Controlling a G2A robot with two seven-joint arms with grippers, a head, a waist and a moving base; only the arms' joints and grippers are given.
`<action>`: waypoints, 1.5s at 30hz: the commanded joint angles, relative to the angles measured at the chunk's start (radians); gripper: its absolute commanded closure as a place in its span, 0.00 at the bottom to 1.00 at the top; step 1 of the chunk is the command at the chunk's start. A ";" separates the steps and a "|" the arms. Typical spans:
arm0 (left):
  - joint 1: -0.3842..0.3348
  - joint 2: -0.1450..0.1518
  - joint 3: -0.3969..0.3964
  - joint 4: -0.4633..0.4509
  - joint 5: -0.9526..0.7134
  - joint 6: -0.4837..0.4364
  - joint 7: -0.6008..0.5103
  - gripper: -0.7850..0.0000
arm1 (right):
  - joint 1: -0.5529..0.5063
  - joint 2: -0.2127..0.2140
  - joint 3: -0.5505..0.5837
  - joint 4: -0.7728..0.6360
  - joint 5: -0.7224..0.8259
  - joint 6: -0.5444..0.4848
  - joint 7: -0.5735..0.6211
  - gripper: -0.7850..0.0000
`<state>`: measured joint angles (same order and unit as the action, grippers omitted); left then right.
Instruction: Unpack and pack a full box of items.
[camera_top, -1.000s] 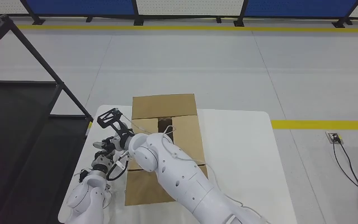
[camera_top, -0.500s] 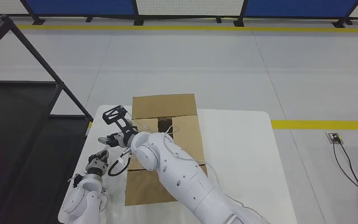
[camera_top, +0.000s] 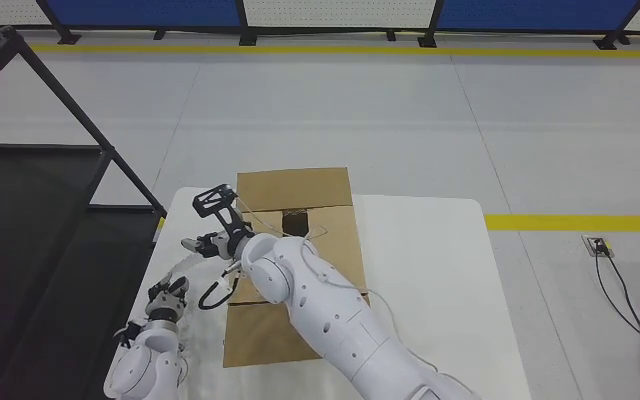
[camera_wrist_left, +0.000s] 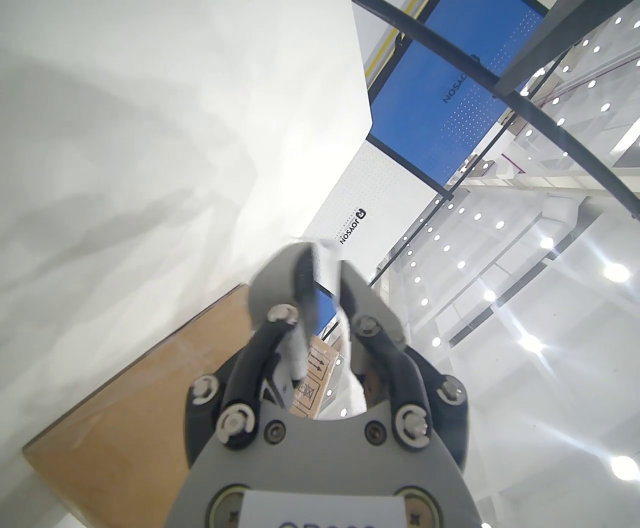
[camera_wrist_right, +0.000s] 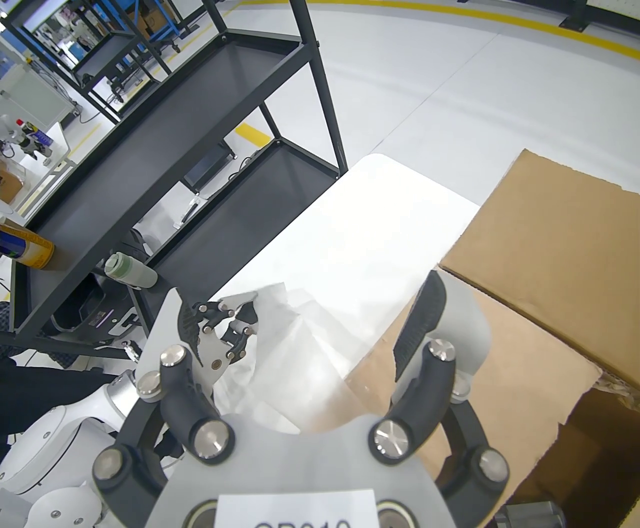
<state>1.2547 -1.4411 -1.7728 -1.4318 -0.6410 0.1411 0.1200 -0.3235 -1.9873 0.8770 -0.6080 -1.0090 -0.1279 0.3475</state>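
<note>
Pinching one clear plastic bag (camera_wrist_right: 285, 320) in my left gripper (camera_wrist_left: 324, 267), I am holding my right gripper (camera_wrist_right: 306, 305) spread wide beside one cardboard box (camera_wrist_right: 545, 225).

Top view: high over the arms, looking steeply down at the table (camera_top: 430, 260) and box (camera_top: 295, 190), far off, floor beyond. Left wrist view: low by the tabletop, tilted up along the left gripper (camera_wrist_left: 324, 260), past the box side toward ceiling lights. Right wrist view: close above the box, facing down past the right gripper (camera_wrist_right: 308, 300) to the table corner and shelf rack (camera_wrist_right: 200, 100). All three share the box and table. Both wrist views share the plastic sheet (camera_wrist_right: 300, 340).
</note>
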 joint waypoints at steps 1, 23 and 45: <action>0.009 0.000 -0.002 -0.009 0.001 -0.005 0.005 0.00 | -0.005 0.003 0.005 -0.008 -0.003 -0.003 0.004 0.00; 0.151 0.011 -0.046 -0.144 0.089 -0.030 0.066 0.00 | -0.058 0.033 0.058 -0.099 -0.050 -0.013 0.041 0.00; 0.099 0.006 -0.069 -0.073 0.037 -0.082 0.179 0.00 | -0.116 0.057 0.102 -0.172 -0.038 -0.061 0.121 0.00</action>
<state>1.3565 -1.4343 -1.8417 -1.5077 -0.6005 0.0659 0.2920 -0.4411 -1.9300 0.9784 -0.7833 -1.0636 -0.1681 0.4489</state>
